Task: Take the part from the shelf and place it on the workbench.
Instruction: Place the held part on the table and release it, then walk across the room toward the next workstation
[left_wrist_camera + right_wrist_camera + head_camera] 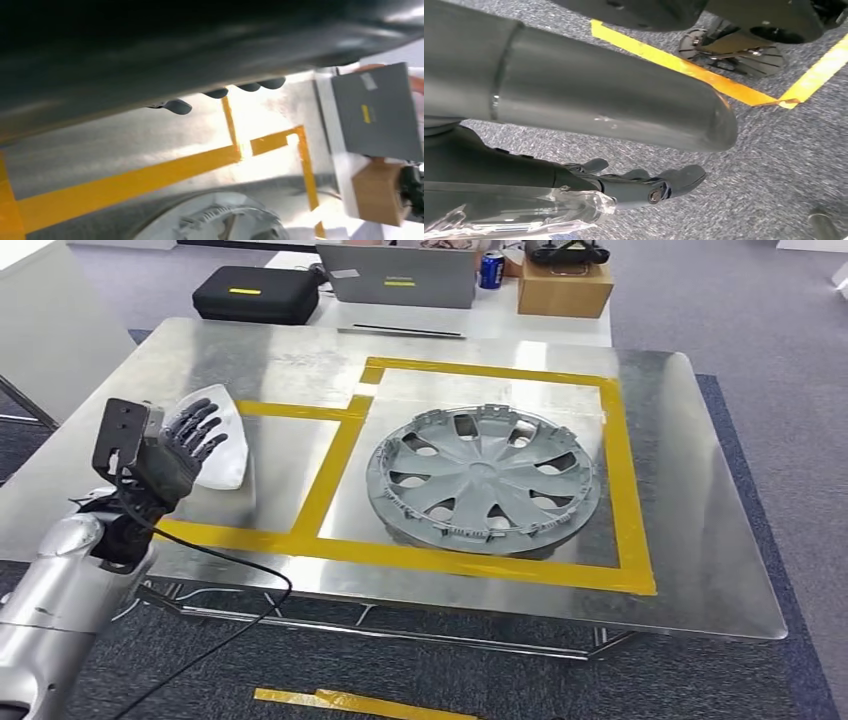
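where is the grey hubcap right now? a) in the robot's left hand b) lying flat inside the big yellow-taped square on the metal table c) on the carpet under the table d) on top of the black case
b: the hubcap lies flat on the metal table within the yellow tape outline, apart from the left hand.

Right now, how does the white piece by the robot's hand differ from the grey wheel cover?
The wheel cover is grey, round and spoked, and much larger; the white piece is smooth, curved and small. The wheel cover lies inside the big yellow-taped square; the white piece sits in the smaller taped area under the left hand. Both rest on the metal table.
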`<control>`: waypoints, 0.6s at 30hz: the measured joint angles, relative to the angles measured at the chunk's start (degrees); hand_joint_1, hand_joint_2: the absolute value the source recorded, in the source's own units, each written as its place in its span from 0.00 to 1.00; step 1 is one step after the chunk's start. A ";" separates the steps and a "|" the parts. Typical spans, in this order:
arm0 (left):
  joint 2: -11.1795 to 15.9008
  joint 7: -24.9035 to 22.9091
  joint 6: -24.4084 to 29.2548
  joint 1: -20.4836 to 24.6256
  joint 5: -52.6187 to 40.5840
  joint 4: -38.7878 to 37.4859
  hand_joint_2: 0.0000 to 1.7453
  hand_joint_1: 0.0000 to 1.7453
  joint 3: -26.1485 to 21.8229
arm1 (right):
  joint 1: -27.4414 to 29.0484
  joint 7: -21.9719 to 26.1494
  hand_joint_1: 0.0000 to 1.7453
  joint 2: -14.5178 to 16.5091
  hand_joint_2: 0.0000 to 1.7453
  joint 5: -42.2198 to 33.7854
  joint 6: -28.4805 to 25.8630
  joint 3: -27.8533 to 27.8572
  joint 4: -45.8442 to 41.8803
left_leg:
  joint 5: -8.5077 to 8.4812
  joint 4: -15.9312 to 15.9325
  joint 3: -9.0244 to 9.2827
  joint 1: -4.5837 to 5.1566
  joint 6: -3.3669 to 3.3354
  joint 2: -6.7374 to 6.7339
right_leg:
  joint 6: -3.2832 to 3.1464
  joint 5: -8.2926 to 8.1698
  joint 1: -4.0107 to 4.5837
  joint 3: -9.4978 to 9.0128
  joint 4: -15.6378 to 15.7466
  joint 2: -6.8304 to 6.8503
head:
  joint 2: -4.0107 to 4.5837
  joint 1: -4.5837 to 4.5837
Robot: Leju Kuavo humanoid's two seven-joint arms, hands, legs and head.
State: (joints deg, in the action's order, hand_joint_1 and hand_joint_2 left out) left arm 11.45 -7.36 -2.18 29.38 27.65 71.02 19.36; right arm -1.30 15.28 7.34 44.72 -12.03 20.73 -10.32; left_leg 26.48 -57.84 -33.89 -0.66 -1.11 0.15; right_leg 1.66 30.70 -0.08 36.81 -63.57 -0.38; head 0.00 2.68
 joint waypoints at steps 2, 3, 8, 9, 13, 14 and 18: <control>-0.66 1.07 1.12 0.16 -1.74 0.89 0.00 0.00 1.07 | -0.05 0.07 0.00 0.02 0.00 -0.21 0.13 -0.03 -0.02 | 0.04 -0.02 0.01 0.04 -0.29 -0.08 | 0.37 3.29 -0.10 3.93 -7.90 0.03 | 0.00 0.10; -1.05 2.60 2.31 0.16 -3.48 1.42 0.00 0.00 1.55 | -0.02 0.15 0.00 0.04 0.00 -0.39 0.20 -0.04 -0.02 | 0.07 -0.03 0.01 0.06 -0.33 -0.09 | 0.48 3.93 -0.12 5.33 -10.53 0.04 | 0.00 0.09; -3.21 9.99 10.04 0.33 -13.53 6.09 0.00 0.00 2.75 | 0.05 0.80 0.00 0.08 0.00 -1.47 0.38 -0.03 -0.07 | 0.37 -0.15 0.31 0.23 0.04 0.12 | -0.08 -3.12 -0.08 -0.86 2.25 0.09 | 0.00 0.09; -3.51 10.92 11.35 0.30 -15.26 7.05 0.00 0.00 2.87 | 0.05 0.89 0.00 0.09 0.00 -1.63 0.38 -0.03 -0.09 | 0.41 -0.19 0.26 0.33 0.30 0.14 | -0.27 -3.62 -0.03 -2.09 4.55 0.08 | 0.00 0.05; -4.50 14.99 15.06 -0.38 -21.39 10.20 0.00 0.00 3.17 | 0.33 0.91 0.00 0.26 0.00 -2.02 0.32 -0.03 -0.13 | 0.84 -0.55 0.00 0.34 1.34 0.12 | -1.35 -3.85 -0.01 -2.88 5.95 -0.02 | 0.00 0.00; -4.68 15.96 15.73 -0.57 -22.54 10.90 0.00 0.00 3.23 | 0.35 0.86 0.00 0.33 0.00 -2.07 0.31 -0.03 -0.15 | 1.95 -1.82 -0.47 0.31 1.58 0.10 | -1.69 -4.04 -0.10 -2.98 6.17 0.02 | 0.00 -0.13; -5.42 19.23 18.69 -2.57 -27.07 12.90 0.00 0.00 3.41 | 0.42 0.75 0.00 0.61 0.00 -2.21 0.33 -0.03 -0.27 | 8.58 -14.25 -5.48 0.24 2.12 0.06 | -2.18 -4.30 -0.12 -3.04 6.33 0.06 | 0.00 -0.38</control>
State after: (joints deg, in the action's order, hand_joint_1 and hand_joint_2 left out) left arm 6.03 11.88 16.51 26.80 0.58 83.92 22.77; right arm -0.88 16.03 7.95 42.52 -11.70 20.70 -10.59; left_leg 35.06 -72.09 -39.37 -0.42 1.00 0.21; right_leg -0.52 26.41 -0.19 33.77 -57.24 -0.33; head 0.00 2.30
